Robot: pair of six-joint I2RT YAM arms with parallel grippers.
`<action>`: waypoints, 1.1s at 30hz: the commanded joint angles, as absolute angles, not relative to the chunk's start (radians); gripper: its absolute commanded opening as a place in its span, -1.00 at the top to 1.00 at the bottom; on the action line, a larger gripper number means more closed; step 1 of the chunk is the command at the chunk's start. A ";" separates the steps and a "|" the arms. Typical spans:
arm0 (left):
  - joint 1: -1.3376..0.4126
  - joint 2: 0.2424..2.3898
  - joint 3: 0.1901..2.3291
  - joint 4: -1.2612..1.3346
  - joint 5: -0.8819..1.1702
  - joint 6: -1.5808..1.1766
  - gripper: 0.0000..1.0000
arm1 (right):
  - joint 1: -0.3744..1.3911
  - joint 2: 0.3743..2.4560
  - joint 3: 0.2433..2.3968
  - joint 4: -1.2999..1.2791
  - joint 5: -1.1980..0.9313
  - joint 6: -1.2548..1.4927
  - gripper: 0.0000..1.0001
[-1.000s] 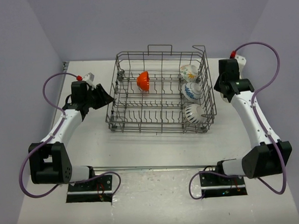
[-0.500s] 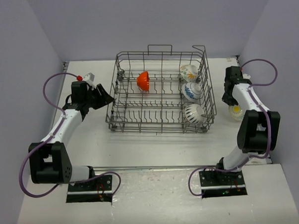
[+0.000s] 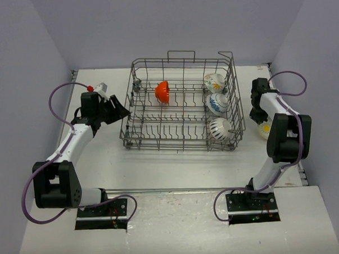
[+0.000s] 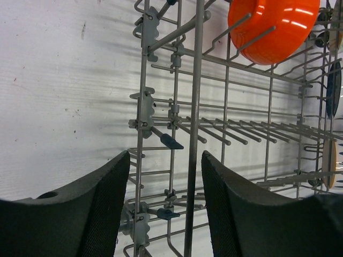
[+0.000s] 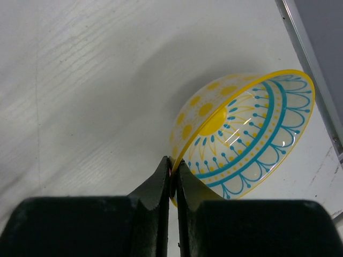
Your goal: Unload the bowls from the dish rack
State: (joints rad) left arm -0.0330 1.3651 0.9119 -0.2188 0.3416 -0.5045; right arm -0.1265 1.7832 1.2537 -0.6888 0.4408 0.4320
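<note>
The grey wire dish rack (image 3: 158, 124) stands mid-table. It holds an orange bowl (image 3: 162, 91) and three white patterned bowls (image 3: 213, 80), (image 3: 217, 103), (image 3: 219, 128) in its right column. My right gripper (image 3: 260, 121) is right of the rack. In the right wrist view it (image 5: 172, 163) is shut on the rim of a pale yellow bowl (image 5: 241, 139) with blue patterning, tilted low over the table; this bowl also shows from above (image 3: 265, 129). My left gripper (image 3: 119, 110) is open at the rack's left side. In the left wrist view its jaws (image 4: 166, 160) straddle a rack wire (image 4: 194, 134), with the orange bowl (image 4: 273, 27) ahead.
The table's right edge with a metal strip (image 5: 308, 48) runs close beside the yellow bowl. Purple walls enclose the table on three sides. A handle loop (image 3: 181, 53) sticks up at the rack's far side.
My right arm has swung to the right of the rack and folded down, bringing the yellow bowl low by the table's right edge. The left arm has not moved.
</note>
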 commanded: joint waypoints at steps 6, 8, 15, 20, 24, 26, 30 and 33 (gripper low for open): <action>-0.023 1.348 0.899 -0.221 0.364 -0.479 -0.19 | -0.130 1.761 1.269 -0.649 0.416 0.437 0.65; -0.023 1.348 0.900 -0.219 0.365 -0.480 -0.23 | -0.129 1.741 1.267 -0.643 0.413 0.431 0.34; -0.023 1.348 0.905 -0.216 0.370 -0.486 -0.28 | -0.124 1.657 1.321 -0.661 0.399 0.420 0.20; -0.023 1.350 0.900 -0.215 0.365 -0.483 -0.28 | -0.056 1.536 1.388 -0.681 0.448 0.425 0.09; -0.023 1.354 0.902 -0.213 0.367 -0.488 -0.21 | 0.064 1.445 1.486 -0.718 0.547 0.414 0.01; -0.023 1.353 0.902 -0.215 0.365 -0.489 -0.05 | 0.130 1.421 1.570 -0.735 0.574 0.408 -0.02; -0.025 1.354 0.899 -0.215 0.364 -0.495 0.39 | 0.227 1.414 1.727 -0.762 0.589 0.373 -0.09; -0.028 1.353 0.897 -0.215 0.365 -0.499 0.81 | 0.256 1.440 1.793 -0.717 0.467 0.342 -0.13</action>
State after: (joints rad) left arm -0.0399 1.3643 0.9016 -0.2001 0.3958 -0.5129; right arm 0.2459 1.4227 1.7458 -0.7189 0.5072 0.3843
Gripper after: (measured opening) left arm 0.125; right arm 0.557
